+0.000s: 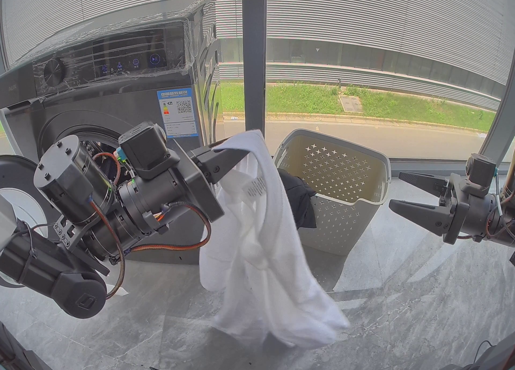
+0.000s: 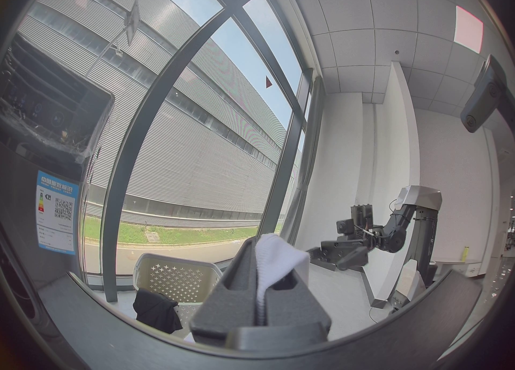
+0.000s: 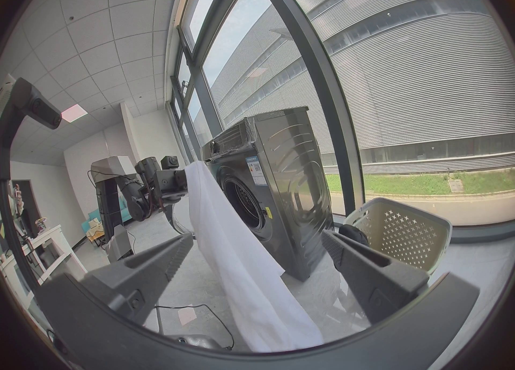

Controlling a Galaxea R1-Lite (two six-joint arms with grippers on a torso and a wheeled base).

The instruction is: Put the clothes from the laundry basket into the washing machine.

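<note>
Presently, head view: the left gripper [image 1: 238, 156] has its jaws clamped on a white shirt [image 1: 263, 242] hanging between washer [image 1: 107, 86] and basket [image 1: 343, 210]. The right gripper [image 1: 399, 189] stands aside, jaws apart.

Left wrist view: a dark garment [image 2: 155, 309] drapes the basket rim.

Right wrist view: the shirt hangs long, thin and limp. Recommendation: raise the trailing hem, then feed it deep into the drum [image 3: 244, 204].

Upper left, the washing machine [image 1: 107, 98] bears a blue-topped label [image 1: 177, 112] with a QR code; its print is illegible.
</note>
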